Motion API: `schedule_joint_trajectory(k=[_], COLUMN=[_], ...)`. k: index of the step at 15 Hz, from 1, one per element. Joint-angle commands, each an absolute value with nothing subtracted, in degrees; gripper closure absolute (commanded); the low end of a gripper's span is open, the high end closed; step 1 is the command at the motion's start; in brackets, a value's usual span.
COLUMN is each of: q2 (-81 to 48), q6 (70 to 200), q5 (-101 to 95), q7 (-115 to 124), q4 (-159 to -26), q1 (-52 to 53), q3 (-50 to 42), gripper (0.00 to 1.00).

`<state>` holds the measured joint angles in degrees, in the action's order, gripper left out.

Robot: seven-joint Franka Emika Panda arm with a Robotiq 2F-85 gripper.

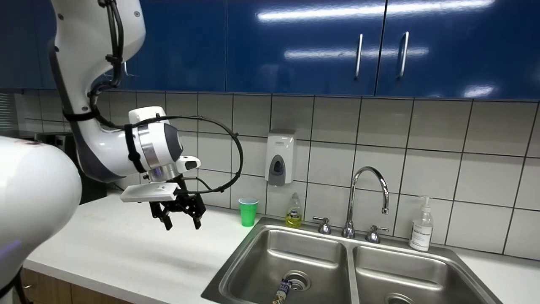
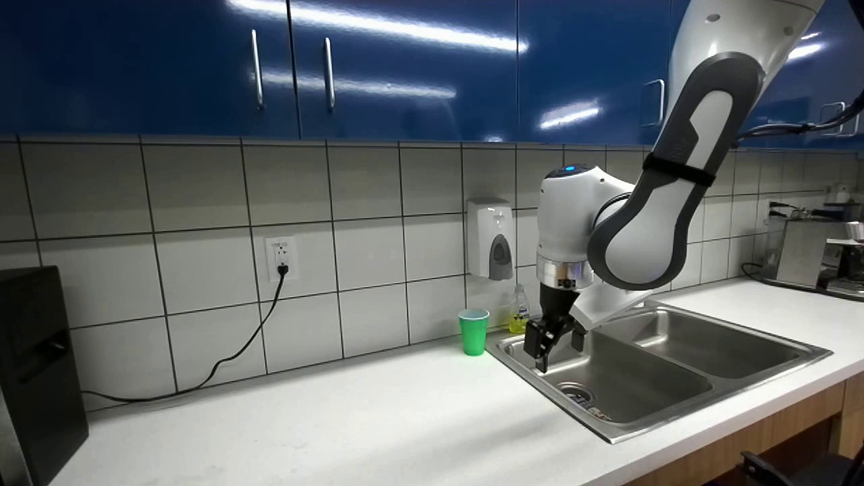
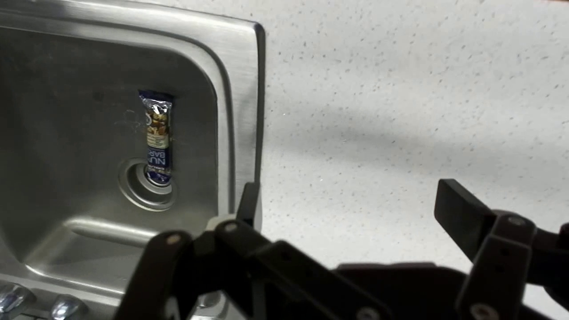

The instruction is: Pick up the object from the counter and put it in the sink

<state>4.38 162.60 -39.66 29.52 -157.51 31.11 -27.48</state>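
My gripper (image 1: 183,223) hangs above the table (image 1: 126,249), its fingers (image 3: 462,215) spread wide with nothing between them. The object (image 3: 156,140), a wrapped snack bar whose half-legible print suggests nuts, lies in the sink (image 3: 243,111), in the basin (image 3: 84,115) nearer the gripper; in the wrist view that is close to ten o'clock from the gap between the fingers. It runs nearly twelve to six, its six o'clock end overlapping the drain (image 3: 146,195). I judge the placing done, with only a clear retreat owed.

Should I need to shift it, I expect it to be light and fairly stiff through the middle, though a nut bar may crack under a hard squeeze. The shiny wrapper (image 3: 156,106) will probably slide in the grip, and the flat ends look flimsy, so I'd leave those alone. I'd pinch it at mid-length, across its narrow width, one finger at nine o'clock and one at three, which is how they stand now, pressing gently. A glancing touch could skate it farther over the drain; I'd come straight down, minding the basin wall (image 3: 210,129) at its three o'clock.
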Motion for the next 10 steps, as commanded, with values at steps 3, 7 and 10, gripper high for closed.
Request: schedule_joint_trajectory(k=[3,7,10], q2=[6.3,5.2,5.5], q6=[161.8,162.0,161.3], q5=[-33.1,-35.8,-36.6], q7=[18.4,22.4,23.4], q4=[-159.0,-158.8,-158.8], q1=[36.2,36.0,36.0], q3=[-27.7,-27.4,-27.3], gripper=[0.00,0.00,0.00])
